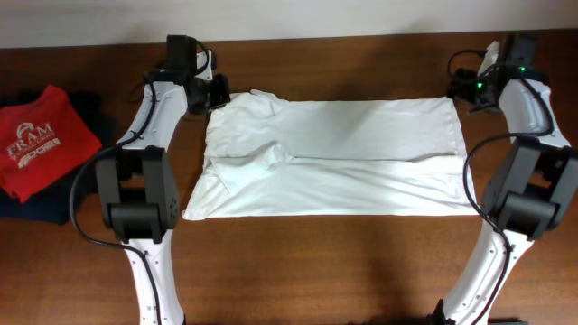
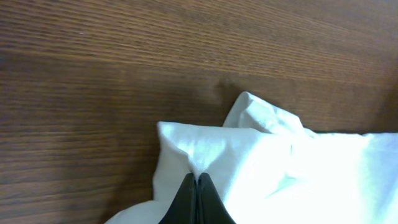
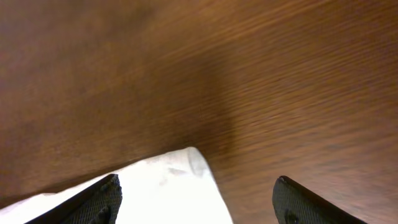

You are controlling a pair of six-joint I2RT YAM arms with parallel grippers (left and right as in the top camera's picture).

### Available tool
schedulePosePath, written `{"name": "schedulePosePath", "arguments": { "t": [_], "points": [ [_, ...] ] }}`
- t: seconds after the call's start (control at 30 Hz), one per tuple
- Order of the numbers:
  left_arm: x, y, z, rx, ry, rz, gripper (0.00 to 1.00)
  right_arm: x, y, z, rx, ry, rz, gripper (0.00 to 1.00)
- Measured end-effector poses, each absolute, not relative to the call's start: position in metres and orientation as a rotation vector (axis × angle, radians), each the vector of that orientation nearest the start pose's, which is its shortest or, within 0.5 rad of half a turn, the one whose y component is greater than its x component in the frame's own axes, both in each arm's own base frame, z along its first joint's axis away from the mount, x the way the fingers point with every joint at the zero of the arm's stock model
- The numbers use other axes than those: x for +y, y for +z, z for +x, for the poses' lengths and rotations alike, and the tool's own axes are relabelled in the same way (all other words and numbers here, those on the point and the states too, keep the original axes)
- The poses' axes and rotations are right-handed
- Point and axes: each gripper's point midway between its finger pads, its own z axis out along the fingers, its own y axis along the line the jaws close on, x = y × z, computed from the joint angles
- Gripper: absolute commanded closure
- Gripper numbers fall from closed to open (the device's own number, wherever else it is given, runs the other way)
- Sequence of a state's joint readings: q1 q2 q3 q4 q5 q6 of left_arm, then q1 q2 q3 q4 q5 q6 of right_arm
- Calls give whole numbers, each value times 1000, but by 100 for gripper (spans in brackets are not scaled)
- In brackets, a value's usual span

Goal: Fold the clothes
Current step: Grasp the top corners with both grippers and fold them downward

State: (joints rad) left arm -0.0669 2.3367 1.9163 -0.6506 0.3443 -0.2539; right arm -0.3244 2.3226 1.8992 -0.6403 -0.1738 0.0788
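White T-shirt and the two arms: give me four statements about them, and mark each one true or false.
1. The left gripper has its fingers shut on the white T-shirt. True.
2. The right gripper has its fingers shut. False: they stand apart over a shirt corner.
3. The red shirt lies on the white T-shirt. False: it lies apart, on a dark garment.
4. The T-shirt rests on the table. True.

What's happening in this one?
Two robot arms are working on a white T-shirt spread across the wooden table. The left gripper is shut on the shirt's far corner on its side, pinching the fabric. The right gripper is open at the opposite far corner, not gripping yet. A red shirt lies off to the side, untouched.
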Motion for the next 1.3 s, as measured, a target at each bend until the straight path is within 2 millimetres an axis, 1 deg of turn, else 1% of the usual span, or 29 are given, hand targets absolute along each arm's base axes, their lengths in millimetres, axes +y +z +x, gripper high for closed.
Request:
{"name": "schedulePosePath", "arguments": {
  "t": [0.03, 0.13, 0.2, 0.27, 0.3, 0.33, 0.37, 0.4, 0.47, 0.5, 0.63, 0.67, 0.7, 0.73, 0.77, 0.8, 0.93, 1.03, 1.07, 1.1, 1.13, 1.17, 1.2, 1.23, 1.27, 1.3],
  "points": [
    [-99, 52, 558, 2650, -564, -124, 100, -145, 38, 548, 2590, 154, 454, 37],
    [-102, 50, 555, 2662, -567, -117, 100, -131, 25, 551, 2612, 168, 426, 49],
    [-102, 49, 553, 2674, -566, -121, 99, -128, 16, 551, 2628, 173, 422, 65],
    [-102, 48, 551, 2682, -566, -123, 100, -129, 11, 550, 2635, 162, 431, 67],
    [-102, 48, 551, 2684, -566, -124, 99, -130, 11, 551, 2632, 154, 432, 65],
    [-102, 48, 551, 2685, -566, -124, 100, -131, 11, 552, 2627, 148, 432, 55],
    [-102, 48, 550, 2687, -566, -125, 99, -132, 12, 553, 2620, 144, 437, 49],
    [-102, 47, 548, 2694, -566, -127, 100, -134, 13, 556, 2609, 135, 425, 48],
    [-102, 46, 547, 2699, -566, -129, 100, -136, 16, 559, 2591, 123, 425, 48],
    [-102, 46, 547, 2703, -565, -130, 99, -139, 19, 566, 2561, 109, 421, 48],
    [-101, 45, 544, 2716, -565, -133, 99, -141, 20, 569, 2546, 101, 418, 49],
    [-101, 45, 544, 2716, -565, -134, 99, -140, 19, 569, 2549, 102, 419, 54],
    [-101, 44, 544, 2717, -565, -134, 100, -140, 16, 568, 2555, 103, 422, 63],
    [-101, 44, 544, 2717, -565, -134, 100, -140, 10, 566, 2568, 102, 425, 76],
    [-101, 44, 544, 2717, -565, -134, 100, -140, 10, 566, 2569, 100, 424, 90],
    [-101, 44, 544, 2717, -565, -134, 100, -141, 9, 566, 2571, 97, 421, 96],
    [-101, 44, 544, 2717, -564, -134, 100, -140, 8, 564, 2579, 99, 429, 96],
    [-100, 45, 544, 2715, -563, -136, 99, -138, 8, 554, 2630, 108, 445, 96],
    [-98, 46, 544, 2713, -562, -141, 100, -137, 10, 545, 2677, 116, 461, 96],
    [-93, 51, 546, 2702, -556, -151, 99, -137, 14, 541, 2699, 120, 470, 96],
    [-88, 55, 547, 2693, -554, -160, 99, -136, 21, 533, 2738, 127, 484, 96],
    [-83, 63, 548, 2680, -550, -170, 100, -138, 35, 526, 2770, 133, 504, 96],
    [-77, 71, 548, 2667, -547, -180, 100, -143, 50, 524, 2770, 131, 516, 96],
    [-73, 81, 547, 2656, -545, -187, 99, -147, 68, 516, 2788, 134, 539, 96],
    [-70, 93, 546, 2643, -543, -190, 99, -150, 80, 510, 2796, 134, 555, 96],
    [-70, 102, 541, 2641, -543, -190, 100, -151, 93, 500, 2821, 140, 575, 96]
  ]
}}
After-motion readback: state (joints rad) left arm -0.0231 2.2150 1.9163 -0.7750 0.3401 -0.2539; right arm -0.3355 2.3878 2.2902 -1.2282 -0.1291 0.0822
